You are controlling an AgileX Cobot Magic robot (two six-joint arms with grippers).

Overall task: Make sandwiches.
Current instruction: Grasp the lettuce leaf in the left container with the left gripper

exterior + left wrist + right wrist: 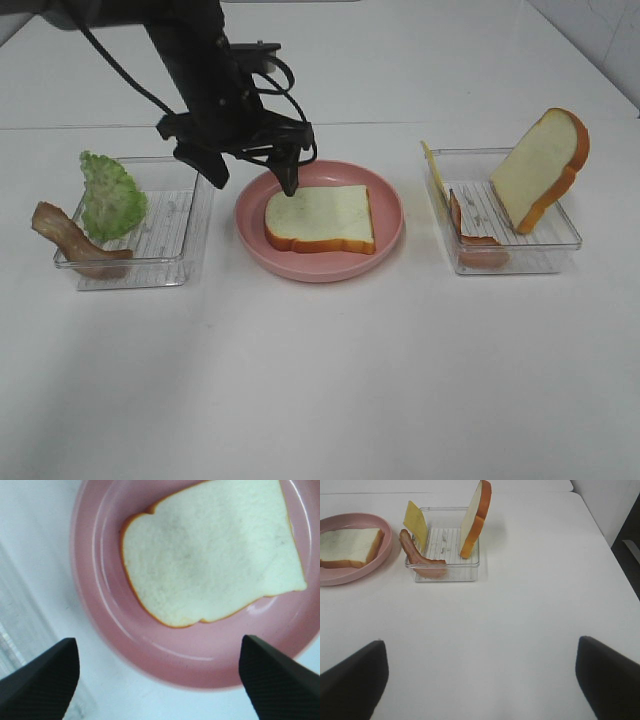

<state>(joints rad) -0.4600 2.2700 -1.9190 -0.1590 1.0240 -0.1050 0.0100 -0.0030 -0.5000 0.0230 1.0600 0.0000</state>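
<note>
Bread slice (320, 218) lies flat on pink plate (388, 200), just beneath and beyond left pincer (253, 182), whose fingers stand spread and empty. Advised: rise clear first, then pinch lettuce (110, 195), off to its side, by 1 ruffled edge

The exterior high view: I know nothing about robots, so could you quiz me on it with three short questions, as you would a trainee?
1. True or false: the bread slice on the pink plate lies flat with nothing on top of it.
2. The lettuce leaf is in: A) the left tray; B) the right tray; C) the pink plate.
3. Short answer: which gripper is over the pink plate, and is it open or shut?

Key: 1 true. 2 A. 3 the left gripper, open.
</note>
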